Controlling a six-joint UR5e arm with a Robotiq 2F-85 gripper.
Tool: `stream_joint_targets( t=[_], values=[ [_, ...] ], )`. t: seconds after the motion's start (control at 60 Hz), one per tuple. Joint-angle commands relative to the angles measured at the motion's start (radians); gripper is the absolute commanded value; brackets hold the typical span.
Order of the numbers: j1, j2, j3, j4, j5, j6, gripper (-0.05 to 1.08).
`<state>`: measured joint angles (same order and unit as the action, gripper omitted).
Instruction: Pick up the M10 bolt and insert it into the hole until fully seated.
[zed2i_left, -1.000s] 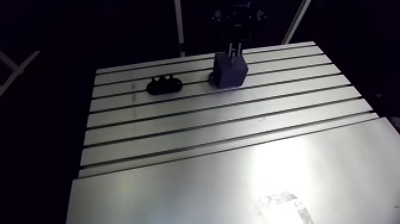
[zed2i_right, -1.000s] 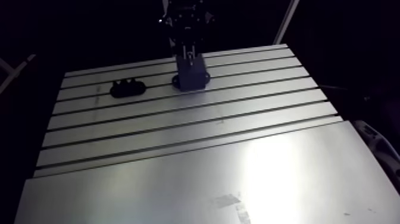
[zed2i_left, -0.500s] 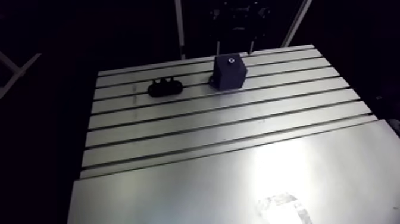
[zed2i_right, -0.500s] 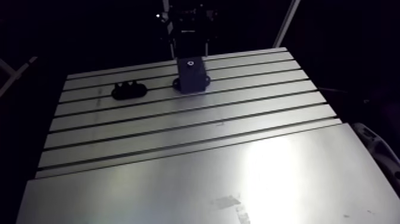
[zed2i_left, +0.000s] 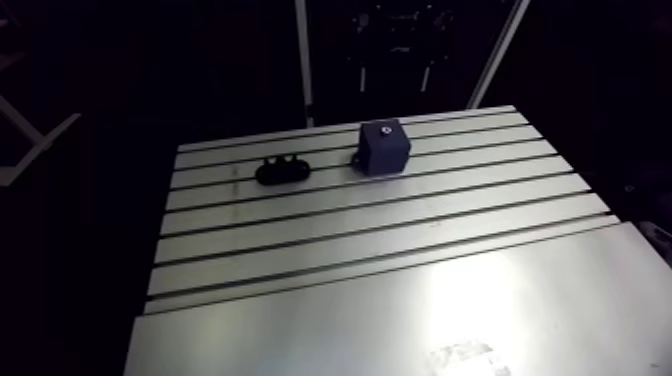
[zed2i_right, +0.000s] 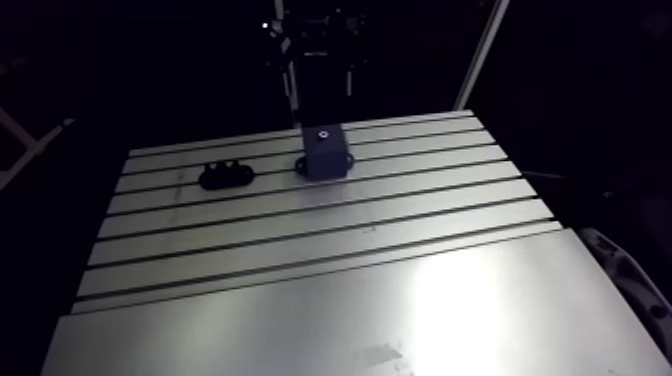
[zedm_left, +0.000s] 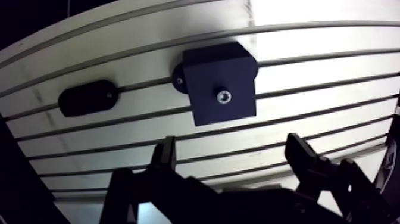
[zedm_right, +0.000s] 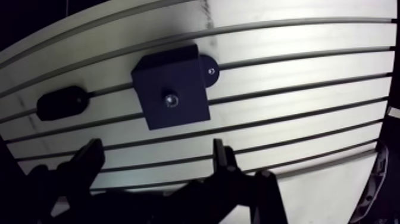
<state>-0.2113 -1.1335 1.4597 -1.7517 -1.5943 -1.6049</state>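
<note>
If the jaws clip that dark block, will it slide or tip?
Probably neither. The block has base tabs, one showing a screw, so it is likely fastened to the slotted table. It looks squat and broad-based, so tipping seems unlikely. The bolt head sits low in its top, leaving little to snag.

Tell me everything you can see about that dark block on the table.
The dark blue box-shaped block looks like matt plastic. It stands upright on the slotted aluminium table, with rounded flat tabs at its base on two opposite sides. A small shiny metal bolt head sits in the centre of its top face. The robot's black two-fingered hand is open above it, not touching.
</note>
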Motion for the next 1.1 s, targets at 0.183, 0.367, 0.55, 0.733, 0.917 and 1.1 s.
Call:
stream_joint_targets(
  t=[0.183,0.367,0.55,0.733,0.917,1.1],
  values=[
    [0.037,-0.222,0.047,0.109,0.007,-0.005,0.0],
    [0.087,-0.261,0.038,0.146,0.01,-0.005,0.0],
    [0.111,-0.285,0.029,0.143,0.015,-0.005,0.0],
    [0.125,-0.294,0.02,0.138,0.029,-0.004,0.01],
    [0.125,-0.303,0.02,0.118,0.026,-0.005,0.01],
    [0.125,-0.306,0.018,0.107,0.029,-0.006,0.01]
  ],
)
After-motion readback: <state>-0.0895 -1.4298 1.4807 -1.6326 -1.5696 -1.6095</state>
